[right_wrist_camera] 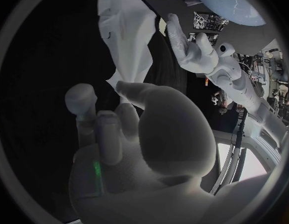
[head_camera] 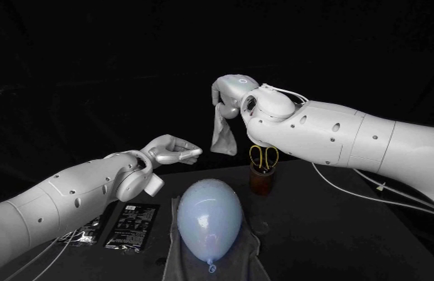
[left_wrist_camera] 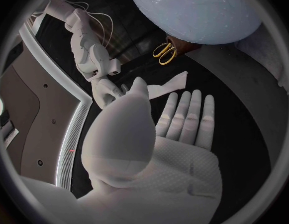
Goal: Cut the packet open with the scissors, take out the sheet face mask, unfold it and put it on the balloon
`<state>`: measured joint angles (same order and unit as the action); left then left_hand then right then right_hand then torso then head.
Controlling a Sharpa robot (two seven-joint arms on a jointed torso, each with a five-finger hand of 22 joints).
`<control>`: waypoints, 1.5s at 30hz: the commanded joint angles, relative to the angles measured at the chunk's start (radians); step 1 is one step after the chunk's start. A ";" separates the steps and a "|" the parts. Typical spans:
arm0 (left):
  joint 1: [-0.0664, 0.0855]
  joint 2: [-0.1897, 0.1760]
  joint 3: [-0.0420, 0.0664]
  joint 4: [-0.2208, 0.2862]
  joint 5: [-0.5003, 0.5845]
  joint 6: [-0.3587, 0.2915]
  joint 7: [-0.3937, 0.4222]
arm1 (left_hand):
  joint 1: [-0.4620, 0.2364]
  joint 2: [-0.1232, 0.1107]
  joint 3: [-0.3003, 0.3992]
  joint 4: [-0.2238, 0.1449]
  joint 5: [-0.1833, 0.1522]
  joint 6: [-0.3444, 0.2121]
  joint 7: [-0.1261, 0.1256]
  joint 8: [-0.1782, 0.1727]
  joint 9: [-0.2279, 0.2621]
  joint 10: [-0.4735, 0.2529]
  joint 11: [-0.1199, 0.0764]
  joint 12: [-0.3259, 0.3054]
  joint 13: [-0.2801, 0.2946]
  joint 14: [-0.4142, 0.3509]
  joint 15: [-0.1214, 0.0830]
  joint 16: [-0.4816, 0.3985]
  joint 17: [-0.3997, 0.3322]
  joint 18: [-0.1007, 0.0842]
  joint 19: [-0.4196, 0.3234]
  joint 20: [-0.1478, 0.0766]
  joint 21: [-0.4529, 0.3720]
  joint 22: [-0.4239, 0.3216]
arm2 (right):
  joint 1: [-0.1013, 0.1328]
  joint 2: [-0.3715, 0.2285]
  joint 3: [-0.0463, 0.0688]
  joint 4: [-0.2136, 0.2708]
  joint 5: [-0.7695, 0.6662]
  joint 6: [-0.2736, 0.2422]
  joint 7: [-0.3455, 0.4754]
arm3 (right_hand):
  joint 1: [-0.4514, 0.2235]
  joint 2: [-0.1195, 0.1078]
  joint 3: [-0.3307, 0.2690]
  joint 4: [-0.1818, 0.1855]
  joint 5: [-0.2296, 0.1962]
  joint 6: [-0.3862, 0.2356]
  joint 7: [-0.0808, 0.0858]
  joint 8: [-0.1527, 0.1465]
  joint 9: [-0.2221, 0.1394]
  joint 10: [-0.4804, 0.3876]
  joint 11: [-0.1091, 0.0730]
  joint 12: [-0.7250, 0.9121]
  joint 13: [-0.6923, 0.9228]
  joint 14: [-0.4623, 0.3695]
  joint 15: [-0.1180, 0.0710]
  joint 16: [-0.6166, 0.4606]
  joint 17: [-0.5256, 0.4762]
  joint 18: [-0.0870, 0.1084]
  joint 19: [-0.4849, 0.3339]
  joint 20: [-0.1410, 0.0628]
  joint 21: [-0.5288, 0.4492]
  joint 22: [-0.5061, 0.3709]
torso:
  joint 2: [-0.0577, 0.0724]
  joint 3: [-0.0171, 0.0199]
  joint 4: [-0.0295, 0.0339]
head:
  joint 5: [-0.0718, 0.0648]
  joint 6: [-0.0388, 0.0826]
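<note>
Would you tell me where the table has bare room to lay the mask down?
The table right of the balloon, nearer than the scissors holder, is bare. Left of the balloon is crowded: packets and the left arm.

Black table (head_camera: 344,231) (dull sheen), black backdrop (head_camera: 90,36) behind, dim light
</note>
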<state>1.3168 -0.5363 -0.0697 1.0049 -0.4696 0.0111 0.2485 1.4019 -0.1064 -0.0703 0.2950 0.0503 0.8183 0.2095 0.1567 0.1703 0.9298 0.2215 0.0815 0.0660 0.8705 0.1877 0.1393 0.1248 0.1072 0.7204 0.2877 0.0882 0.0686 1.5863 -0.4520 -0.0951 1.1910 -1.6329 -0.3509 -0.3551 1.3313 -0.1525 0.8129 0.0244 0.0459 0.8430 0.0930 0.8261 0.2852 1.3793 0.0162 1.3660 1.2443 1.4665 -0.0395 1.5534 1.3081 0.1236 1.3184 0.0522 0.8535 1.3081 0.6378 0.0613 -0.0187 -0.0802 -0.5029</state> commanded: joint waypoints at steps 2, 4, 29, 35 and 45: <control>0.000 0.002 0.001 -0.003 -0.018 0.024 -0.001 | 0.015 0.009 -0.003 -0.002 -0.003 0.014 0.062 0.007 0.002 0.015 -0.003 0.008 0.002 0.014 -0.004 0.014 0.005 0.018 0.004 0.002 0.001 -0.002 | 0.002 0.005 0.001 -0.006 -0.002 0.040 -0.039 | -0.010 0.002 0.000 -0.008 0.003 0.008 0.000 -0.005 -0.001 0.008 -0.001 0.005 0.003 0.090 -0.004 0.004 0.217 -0.002 0.008 -0.001 0.005 0.100 | 0.000 0.0007 -0.0005 | -0.002 0.000; 0.000 0.001 0.001 -0.004 -0.023 0.028 0.001 | 0.023 0.014 -0.005 -0.003 -0.003 0.023 0.057 0.012 0.004 0.028 -0.008 0.012 0.002 0.024 -0.008 0.024 0.009 0.020 0.008 0.002 0.001 -0.001 | 0.002 0.007 0.001 -0.008 -0.004 0.041 -0.046 | -0.010 0.002 0.000 -0.008 0.003 0.008 0.000 -0.005 -0.001 0.008 -0.001 0.005 0.003 0.090 -0.004 0.004 0.217 -0.002 0.008 -0.001 0.005 0.100 | 0.000 0.0008 -0.0004 | -0.002 0.000; -0.018 -0.010 0.010 -0.030 0.480 -0.112 0.297 | 0.025 0.098 -0.064 -0.002 -0.003 -0.028 0.036 -0.004 -0.011 -0.030 0.003 -0.021 -0.004 -0.109 0.016 -0.042 0.018 -0.014 -0.146 0.004 -0.036 -0.015 | 0.008 -0.041 0.002 0.087 -0.002 0.061 -0.081 | -0.013 0.004 0.001 -0.016 0.003 0.014 0.001 -0.010 -0.006 0.011 -0.001 0.006 0.007 0.092 -0.004 0.005 0.220 -0.003 0.012 -0.002 0.016 0.103 | 0.000 0.0005 -0.0001 | -0.008 0.005; -0.023 0.019 0.014 -0.037 0.511 -0.108 0.309 | -0.078 0.133 -0.072 -0.001 -0.003 -0.117 0.036 -0.034 -0.030 -0.160 -0.005 -0.028 -0.009 -0.229 0.023 -0.082 -0.010 0.007 -0.229 0.000 -0.041 -0.020 | 0.008 -0.056 0.002 0.118 0.002 0.069 -0.091 | -0.013 0.004 0.001 -0.018 0.003 0.015 0.000 -0.011 -0.007 0.012 -0.001 0.006 0.007 0.092 -0.004 0.005 0.220 -0.003 0.012 -0.002 0.016 0.103 | 0.000 -0.0004 -0.0008 | -0.003 0.005; -0.033 0.056 0.024 0.000 0.565 -0.006 0.284 | -0.250 0.254 -0.124 0.000 -0.004 -0.231 0.041 -0.071 -0.056 -0.320 -0.004 -0.033 -0.015 -0.333 0.025 -0.090 -0.035 0.024 -0.299 0.003 -0.042 -0.022 | 0.008 -0.036 0.002 0.121 0.014 0.060 -0.093 | -0.014 0.005 0.001 -0.021 0.003 0.016 0.000 -0.013 -0.009 0.013 -0.001 0.006 0.009 0.091 -0.005 0.004 0.220 -0.003 0.012 -0.002 0.015 0.103 | 0.001 0.0014 -0.0005 | 0.006 0.005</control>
<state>1.2838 -0.4843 -0.0475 0.9961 0.0429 -0.0576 0.5198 1.1645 0.1433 -0.1895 0.2949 0.0503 0.5952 0.1734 0.0899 0.1153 0.6180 0.2151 0.0539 0.0513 0.5441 0.2131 0.0540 0.0914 0.1167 0.4285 0.2894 0.0484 0.0462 1.5934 -0.4925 -0.0945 1.3118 -1.6186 -0.2957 -0.4384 1.3276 -0.1487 0.8141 0.0121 0.0458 0.8495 0.0935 0.8127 0.2771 1.3862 0.0162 1.3686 1.2511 1.4664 -0.0393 1.5545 1.3072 0.1149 1.3252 0.0523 0.8652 1.3073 0.6377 0.0618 -0.0198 -0.0744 -0.4984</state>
